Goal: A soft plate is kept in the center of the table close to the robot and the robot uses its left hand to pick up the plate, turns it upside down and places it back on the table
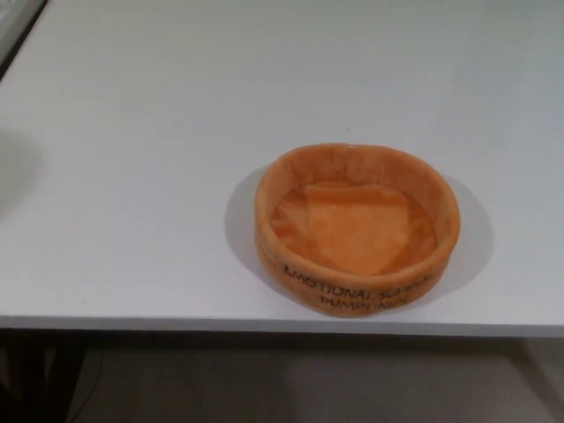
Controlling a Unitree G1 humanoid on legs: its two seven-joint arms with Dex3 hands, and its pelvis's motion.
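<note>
nearest you, the table (pixel 132 264) edge runs across the bottom, and the orange soft plate (pixel 357 227) sits just behind it a little right of centre, opening up, printed side facing you. neither hand is in view, so you can't tell their state. you're still before the pick: bring the left hand in from 9 o'clock toward the plate's near-left wall.
</note>
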